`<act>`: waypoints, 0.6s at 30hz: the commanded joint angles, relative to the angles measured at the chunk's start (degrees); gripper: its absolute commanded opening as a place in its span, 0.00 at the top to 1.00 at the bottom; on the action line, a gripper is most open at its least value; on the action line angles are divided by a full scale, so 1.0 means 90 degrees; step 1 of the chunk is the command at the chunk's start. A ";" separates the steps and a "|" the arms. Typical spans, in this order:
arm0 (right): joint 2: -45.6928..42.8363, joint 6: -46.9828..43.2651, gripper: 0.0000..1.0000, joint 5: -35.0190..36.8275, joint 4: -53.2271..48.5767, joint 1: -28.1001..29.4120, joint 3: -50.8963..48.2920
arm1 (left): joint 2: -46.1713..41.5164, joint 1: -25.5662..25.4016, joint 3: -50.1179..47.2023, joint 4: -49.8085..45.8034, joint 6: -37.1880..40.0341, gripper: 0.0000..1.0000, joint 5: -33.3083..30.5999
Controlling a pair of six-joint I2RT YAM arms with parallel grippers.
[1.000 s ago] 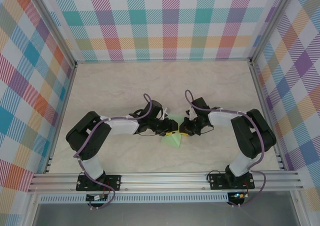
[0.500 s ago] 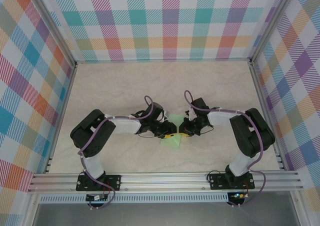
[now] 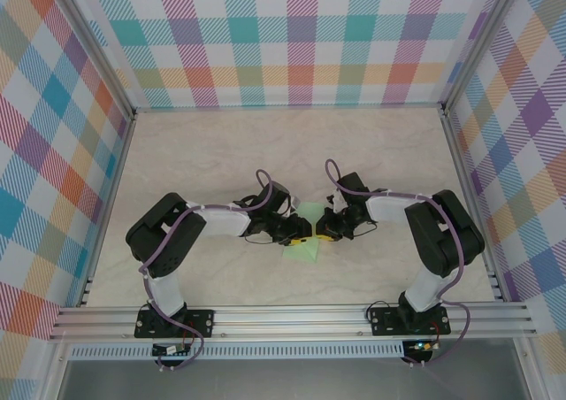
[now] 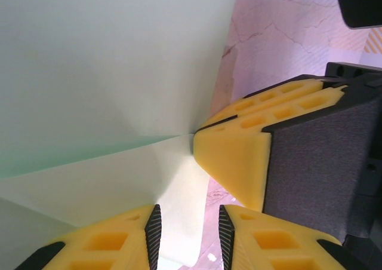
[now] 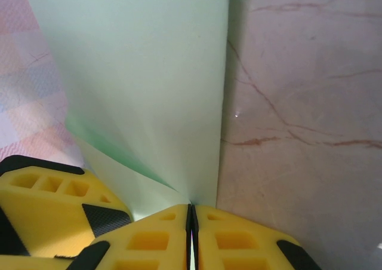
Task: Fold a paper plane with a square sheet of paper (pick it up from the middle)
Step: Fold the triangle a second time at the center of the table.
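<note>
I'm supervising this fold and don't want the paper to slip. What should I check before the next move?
1. Right gripper shut on the paper: ok.
2. Left gripper shut on the paper: not ok, jaws apart, with a paper edge showing in the gap.
3. Paper untorn where visible: ok.
4. Crease sharp along its whole length: cannot tell.
5. The two grippers clear of each other: cannot tell.

Colourful checked walls [image 3: 292,37] stand at three edges of the pale marble-patterned table [image 3: 221,152], a metal rail [image 3: 292,319] along its near edge.
</note>
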 commanded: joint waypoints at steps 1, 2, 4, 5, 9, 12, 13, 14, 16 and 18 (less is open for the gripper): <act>0.0170 -0.0164 0.89 0.0047 0.0031 0.0044 0.0141 | 0.0100 -0.0047 0.0117 -0.0256 0.0134 0.67 -0.0048; 0.0172 -0.0168 0.89 0.0054 0.0031 0.0044 0.0144 | 0.0113 -0.0051 0.0112 -0.0257 0.0133 0.67 -0.0052; 0.0176 -0.0162 0.89 0.0072 0.0009 0.0044 0.0139 | 0.0126 -0.0052 0.0119 -0.0276 0.0134 0.67 -0.0054; 0.0179 -0.0162 0.89 0.0094 0.0001 0.0044 0.0138 | 0.0136 -0.0054 0.0121 -0.0276 0.0130 0.67 -0.0054; 0.0180 -0.0174 0.89 0.0154 -0.0046 0.0044 0.0138 | 0.0163 -0.0046 0.0138 -0.0286 0.0132 0.67 -0.0052; 0.0173 -0.0173 0.89 0.0155 -0.0044 0.0044 0.0145 | 0.0185 -0.0048 0.0133 -0.0293 0.0134 0.67 -0.0055; 0.0178 -0.0180 0.89 0.0164 -0.0046 0.0044 0.0139 | 0.0185 -0.0050 0.0133 -0.0305 0.0138 0.67 -0.0063; 0.0179 -0.0172 0.89 0.0174 -0.0054 0.0044 0.0139 | 0.0193 -0.0052 0.0131 -0.0327 0.0135 0.67 -0.0068; 0.0176 -0.0174 0.89 0.0194 -0.0075 0.0043 0.0149 | 0.0214 -0.0046 0.0134 -0.0354 0.0140 0.67 -0.0093; 0.0189 -0.0172 0.89 0.0204 -0.0089 0.0044 0.0149 | 0.0243 -0.0054 0.0120 -0.0373 0.0127 0.67 -0.0101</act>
